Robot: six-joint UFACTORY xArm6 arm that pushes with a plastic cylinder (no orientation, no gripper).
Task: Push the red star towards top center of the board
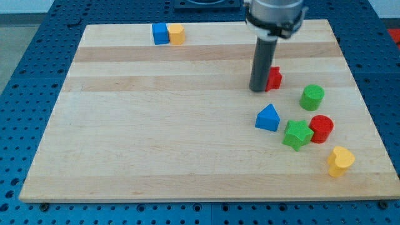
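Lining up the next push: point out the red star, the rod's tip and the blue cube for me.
red star (274, 78), camera view: its visible right part, beside the rod.
my tip (257, 90), camera view: the rod's very end, touching the star's left.
blue cube (160, 34), camera view: its front face.

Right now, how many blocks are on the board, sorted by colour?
Blue: 2, cube and triangular block
Yellow: 2, and
Red: 2, star and cylinder
Green: 2, cylinder and star
Total: 8
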